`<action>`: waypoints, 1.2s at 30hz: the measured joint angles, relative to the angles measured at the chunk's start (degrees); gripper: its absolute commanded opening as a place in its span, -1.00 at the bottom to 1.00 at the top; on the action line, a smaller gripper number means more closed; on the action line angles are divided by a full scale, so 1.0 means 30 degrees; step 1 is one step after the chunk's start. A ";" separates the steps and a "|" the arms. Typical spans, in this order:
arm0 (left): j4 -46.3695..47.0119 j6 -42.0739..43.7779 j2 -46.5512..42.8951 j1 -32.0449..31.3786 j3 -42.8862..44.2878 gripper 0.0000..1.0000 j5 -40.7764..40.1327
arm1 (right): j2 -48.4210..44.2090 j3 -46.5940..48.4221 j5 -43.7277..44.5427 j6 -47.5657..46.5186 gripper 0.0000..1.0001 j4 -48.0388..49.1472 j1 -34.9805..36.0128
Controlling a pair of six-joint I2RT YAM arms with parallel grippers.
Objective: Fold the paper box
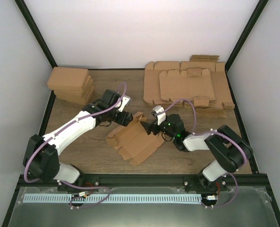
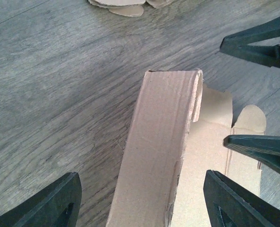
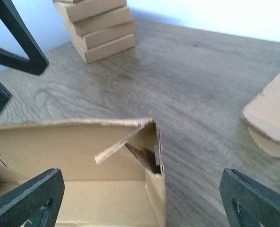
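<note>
The paper box (image 1: 135,139) lies partly folded at mid-table, with walls raised and flaps spread flat toward the front. My left gripper (image 1: 125,117) is open at its far left end. In the left wrist view (image 2: 142,205) a raised side wall (image 2: 158,151) stands between the wide-apart fingers without touching them. My right gripper (image 1: 155,126) is open at the box's far right corner. In the right wrist view (image 3: 142,201) that corner (image 3: 151,156), with a loose tab (image 3: 118,146) leaning inward, sits between the spread fingers.
A stack of folded brown boxes (image 1: 71,85) stands at the back left and shows in the right wrist view (image 3: 97,28). Several overlapping flat cardboard sheets (image 1: 187,87) lie at the back right; their edge shows in the right wrist view (image 3: 272,113). Black frame rails border the table.
</note>
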 measured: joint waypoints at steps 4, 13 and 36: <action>-0.0015 0.0022 -0.0168 0.0000 0.0000 0.48 0.0058 | -0.1668 0.0007 0.0270 -0.0029 0.77 -0.1282 0.0000; 0.0051 -0.0270 -0.0204 0.0685 0.0000 0.51 0.0554 | -0.3759 0.0474 0.0503 -0.0058 0.47 -0.5071 -0.0080; 0.1566 -0.1617 0.1217 0.2528 0.0058 0.42 0.3942 | -0.1668 0.4838 -0.1107 -0.0634 0.00 -1.0448 -0.0270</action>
